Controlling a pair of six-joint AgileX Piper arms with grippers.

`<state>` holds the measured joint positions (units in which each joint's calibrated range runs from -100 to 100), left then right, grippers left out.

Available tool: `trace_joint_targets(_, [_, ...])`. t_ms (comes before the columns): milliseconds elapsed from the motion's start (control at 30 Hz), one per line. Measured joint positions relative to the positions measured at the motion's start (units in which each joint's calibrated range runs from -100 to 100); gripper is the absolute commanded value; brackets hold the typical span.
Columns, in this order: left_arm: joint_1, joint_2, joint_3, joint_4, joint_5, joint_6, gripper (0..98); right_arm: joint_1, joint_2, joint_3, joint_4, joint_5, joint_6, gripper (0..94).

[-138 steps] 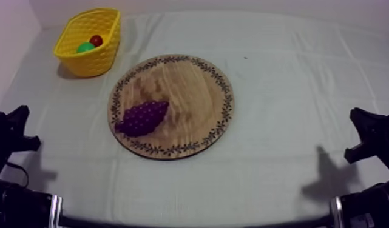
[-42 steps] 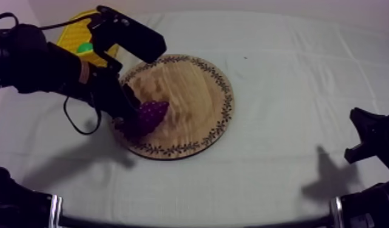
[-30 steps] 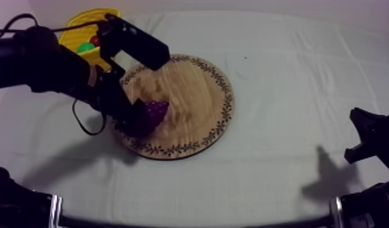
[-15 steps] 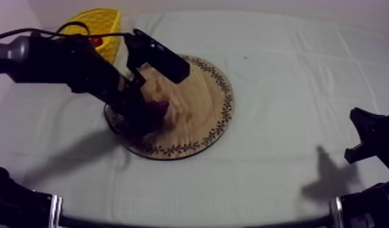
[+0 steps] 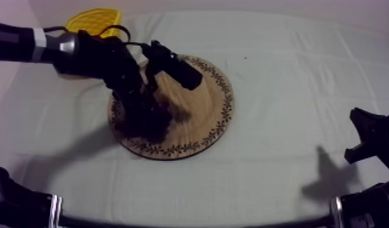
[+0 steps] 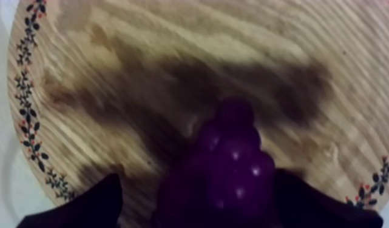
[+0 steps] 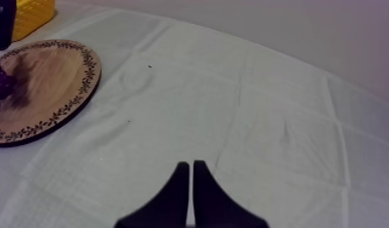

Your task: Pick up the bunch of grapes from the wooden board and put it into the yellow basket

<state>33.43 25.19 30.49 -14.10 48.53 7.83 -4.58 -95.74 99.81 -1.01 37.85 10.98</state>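
No writing, label, brand, number or sign can be read

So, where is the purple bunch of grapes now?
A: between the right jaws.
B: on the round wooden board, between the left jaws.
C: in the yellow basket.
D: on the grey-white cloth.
B: the purple bunch of grapes lies on the round wooden board, with the left jaws standing apart, one at each side of it.

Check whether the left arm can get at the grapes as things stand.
Probably yes. The left gripper sits low over the grapes on the board, its fingers apart on either side of the bunch, with nothing else between or beside them.
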Motion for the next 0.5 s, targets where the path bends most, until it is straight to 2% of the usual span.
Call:
trace_joint_targets(167, [-0.05, 1.79, -2.19, 0.06, 2.03, 0.47, 72.7, 0.0, 0.0, 0.0, 0.0, 0.0, 0.0, 0.4])
trace_joint_targets(400, [-0.55, 2.2, -2.82, -0.08, 2.99, -0.57, 45.9, 0.0, 0.0, 0.0, 0.0, 0.0, 0.0, 0.4])
trace_joint_targets(500, [-0.67, 1.34, -2.59, -0.15, 4.67, -1.24, 39.3, 0.0, 0.0, 0.0, 0.0, 0.0, 0.0, 0.4])
